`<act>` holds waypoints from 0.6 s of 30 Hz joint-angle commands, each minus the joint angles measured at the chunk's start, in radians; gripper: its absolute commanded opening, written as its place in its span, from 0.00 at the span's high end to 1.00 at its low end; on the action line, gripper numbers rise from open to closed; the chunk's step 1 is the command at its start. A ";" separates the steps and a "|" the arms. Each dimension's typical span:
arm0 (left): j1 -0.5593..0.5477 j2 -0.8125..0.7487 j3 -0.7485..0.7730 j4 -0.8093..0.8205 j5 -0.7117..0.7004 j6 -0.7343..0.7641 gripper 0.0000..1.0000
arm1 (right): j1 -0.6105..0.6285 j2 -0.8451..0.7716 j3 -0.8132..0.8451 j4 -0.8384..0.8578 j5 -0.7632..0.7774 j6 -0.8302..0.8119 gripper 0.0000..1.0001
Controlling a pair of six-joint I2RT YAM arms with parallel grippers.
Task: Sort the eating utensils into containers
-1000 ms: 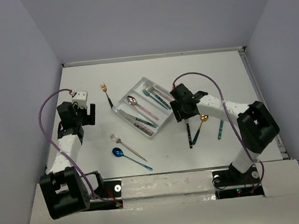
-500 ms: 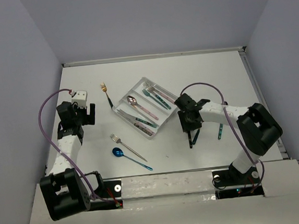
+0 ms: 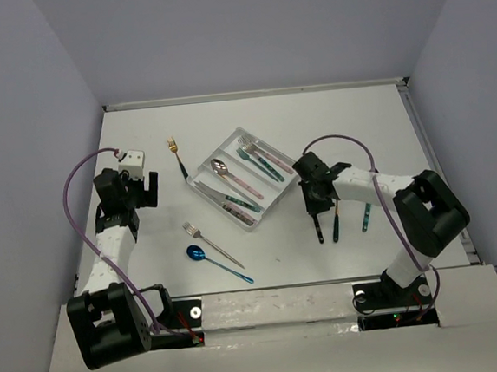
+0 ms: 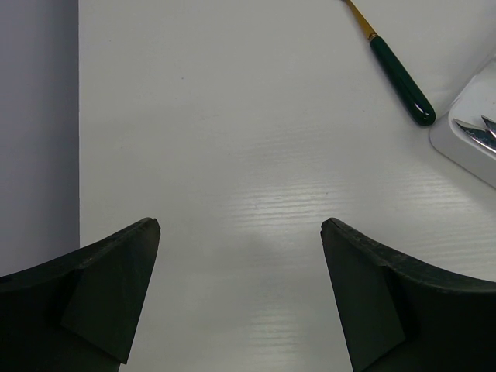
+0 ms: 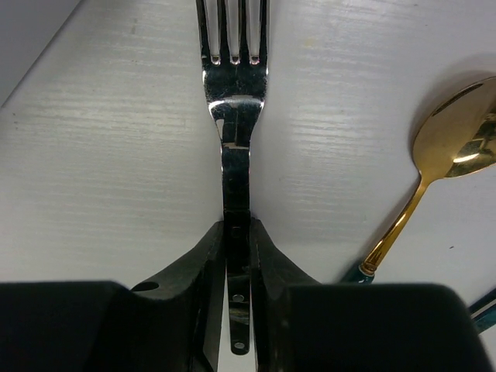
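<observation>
My right gripper [image 5: 237, 226] is shut on the dark handle of a silver fork [image 5: 235, 108], whose tines point away over the white table. In the top view this gripper [image 3: 312, 201] stands right of the white three-compartment tray [image 3: 193, 179], which holds several utensils. Beside the held fork lies a gold spoon [image 5: 457, 143] with a teal handle [image 3: 335, 224]. My left gripper [image 4: 240, 225] is open over bare table and holds nothing; in the top view it [image 3: 132, 193] is at the far left. A gold fork with a green handle [image 4: 399, 77] lies ahead of it, also visible from above as the gold fork [image 3: 176, 156].
A silver fork [image 3: 212, 244] and a blue spoon [image 3: 213, 259] lie near the front, left of centre. A teal-handled utensil [image 3: 366, 217] lies right of the gold spoon. The tray's corner [image 4: 465, 132] shows at the right of the left wrist view.
My right gripper has come down toward the table, right of the tray, and its jaws have closed on the fork's handle. The left arm has not moved.
</observation>
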 commanded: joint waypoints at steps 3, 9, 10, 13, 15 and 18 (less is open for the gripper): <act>0.005 -0.022 -0.008 0.037 -0.002 -0.003 0.01 | -0.050 -0.029 0.080 0.018 0.074 -0.023 1.00; 0.005 -0.015 -0.007 0.037 -0.008 -0.007 0.01 | -0.060 0.005 0.345 -0.031 0.269 -0.166 1.00; 0.005 -0.013 -0.005 0.037 -0.008 -0.007 0.01 | -0.060 0.020 0.451 -0.036 0.287 -0.224 1.00; 0.005 -0.006 -0.002 0.036 -0.008 -0.007 0.01 | -0.050 0.098 0.673 -0.031 0.243 -0.347 1.00; 0.005 0.004 0.001 0.034 -0.005 -0.007 0.01 | -0.050 0.182 0.763 0.006 0.133 -0.471 1.00; 0.005 0.022 0.006 0.048 0.010 -0.003 0.01 | -0.040 0.316 0.904 0.023 0.011 -0.588 1.00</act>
